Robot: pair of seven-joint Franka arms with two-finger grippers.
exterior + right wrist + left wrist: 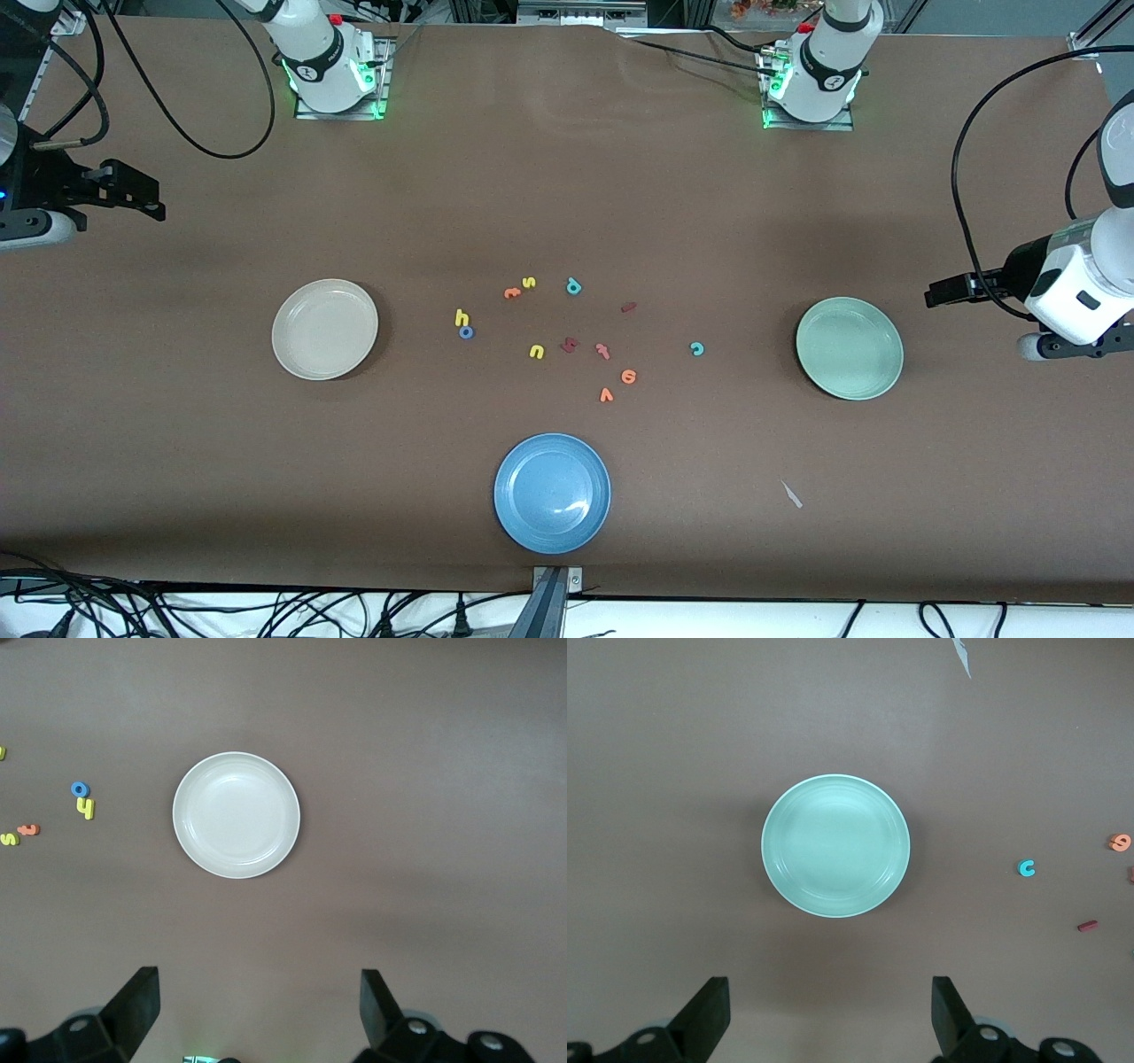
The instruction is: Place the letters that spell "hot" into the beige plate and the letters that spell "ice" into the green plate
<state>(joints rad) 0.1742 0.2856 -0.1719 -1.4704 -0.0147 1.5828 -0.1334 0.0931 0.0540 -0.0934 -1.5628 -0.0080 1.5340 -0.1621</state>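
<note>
The beige plate (pixel 325 329) (pixel 236 815) lies toward the right arm's end and the green plate (pixel 849 347) (pixel 835 846) toward the left arm's end. Between them lie the yellow h (pixel 461 317) (pixel 85 807), blue o (pixel 466 332) (pixel 80 789), orange t (pixel 512 292), dark red i (pixel 629 307) (pixel 1087 926), teal c (pixel 697 348) (pixel 1026 868) and orange e (pixel 628 377) (pixel 1120 842). My left gripper (pixel 941 292) (pixel 831 1010) hangs open and empty high beside the green plate. My right gripper (pixel 151 197) (pixel 260 1005) hangs open and empty high beside the beige plate.
A blue plate (pixel 552 493) sits near the front edge. Other letters lie among the task's: yellow s (pixel 529 283), teal p (pixel 573 285), yellow u (pixel 536 352), a dark red letter (pixel 570 345), a pinkish-red t shape (pixel 602 351), orange v (pixel 606 395). A white scrap (pixel 791 494) lies nearer the camera.
</note>
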